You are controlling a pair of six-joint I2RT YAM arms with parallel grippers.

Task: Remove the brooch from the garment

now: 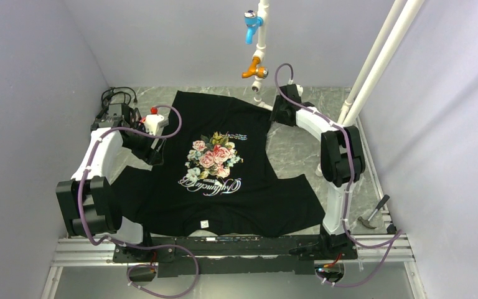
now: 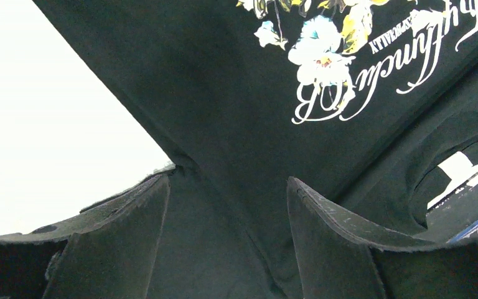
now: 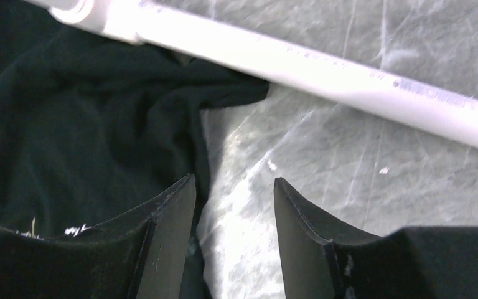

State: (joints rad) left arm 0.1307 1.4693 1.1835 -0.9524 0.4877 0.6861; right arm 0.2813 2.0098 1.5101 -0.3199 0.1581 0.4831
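Worryingly, the left end effector [image 2: 227, 184] just left of the bouquet [image 1: 213, 157] and the right end effector [image 3: 233, 184] well right of it, both gaping, could pinch shirt [image 1: 249, 187] instead, since the brooch [image 1: 216, 149], seemingly within the bouquet, resembled printed roses.

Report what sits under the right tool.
Below the open right tool lie bare grey table and the crumpled edge of the black T-shirt. The tool's own fingers hide whatever is straight beneath them.
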